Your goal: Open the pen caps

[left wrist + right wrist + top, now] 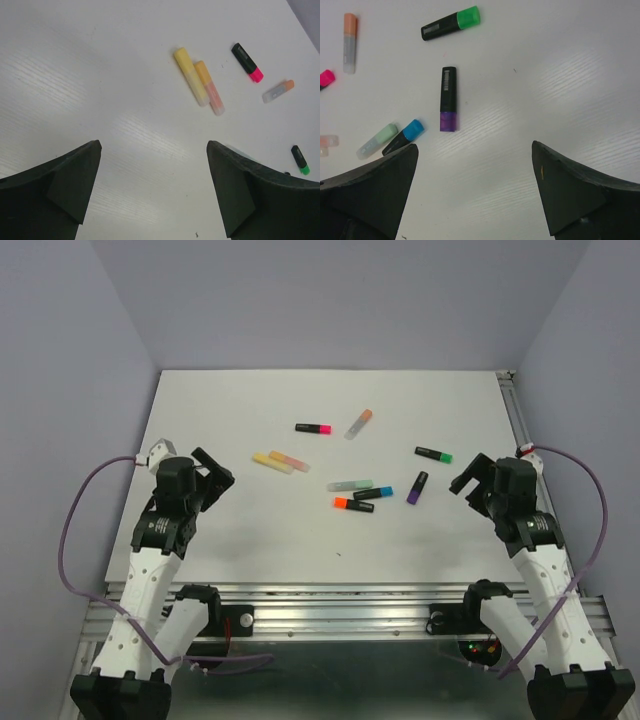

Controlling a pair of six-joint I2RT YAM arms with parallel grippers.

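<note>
Left gripper (pixel 152 146), right gripper (pixel 475 147): both wide open, empty. Pen caps seated on 9 pens scattered mid-table (pixel 300 400), 12 o'clock of the arms. Purple cap (pixel 448 121) at 9 o'clock of right gripper. Likely light, rigid, slick: pinch cap sides, brace barrel.

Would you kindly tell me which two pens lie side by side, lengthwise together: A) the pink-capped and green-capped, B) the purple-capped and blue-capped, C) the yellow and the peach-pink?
C: the yellow pen and the peach-pink pen lie parallel, flank to flank, in the left wrist view.
</note>
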